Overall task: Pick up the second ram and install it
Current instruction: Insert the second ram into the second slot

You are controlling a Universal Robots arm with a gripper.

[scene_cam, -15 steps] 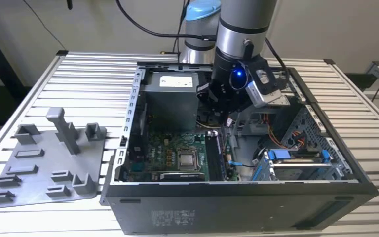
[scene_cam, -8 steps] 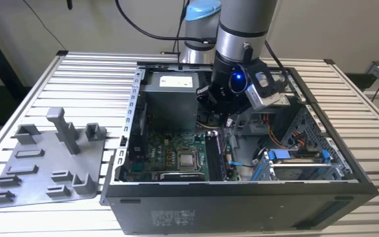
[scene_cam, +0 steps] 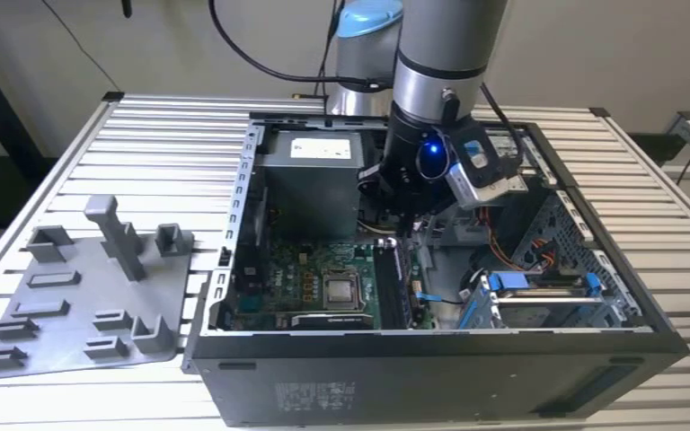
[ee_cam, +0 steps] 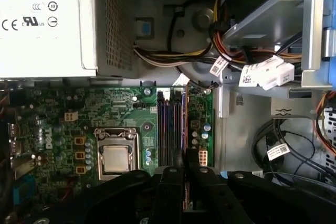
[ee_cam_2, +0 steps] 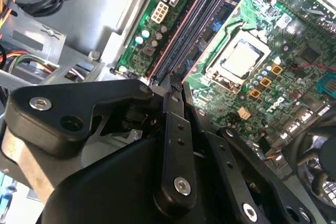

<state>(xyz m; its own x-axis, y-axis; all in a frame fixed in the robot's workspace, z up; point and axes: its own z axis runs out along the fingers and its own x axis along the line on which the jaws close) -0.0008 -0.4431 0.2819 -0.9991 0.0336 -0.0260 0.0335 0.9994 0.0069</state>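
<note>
My gripper (scene_cam: 408, 232) is down inside the open computer case (scene_cam: 441, 346), over the memory slots of the green motherboard (ee_cam: 105, 108). In both wrist views its black fingers (ee_cam: 173, 182) are closed together at the near end of the slots, gripper (ee_cam: 185, 170) (ee_cam_2: 167, 85). The second ram (ee_cam: 183, 129) shows edge-on as a thin dark strip. It runs from between the fingertips along the slot line (ee_cam_2: 202, 22). In the exterior view it stands as a dark upright strip (scene_cam: 397, 278) beside the processor socket (scene_cam: 342, 289). I cannot tell how deep it sits in its slot.
A grey fixture plate (scene_cam: 82, 305) with blocks and posts lies on the slatted table at the exterior view's left. Inside the case are the power supply (ee_cam: 42, 19), cable bundles (ee_cam: 173, 56), a drive cage with blue tabs (scene_cam: 537, 296) and a fan (ee_cam_2: 320, 182).
</note>
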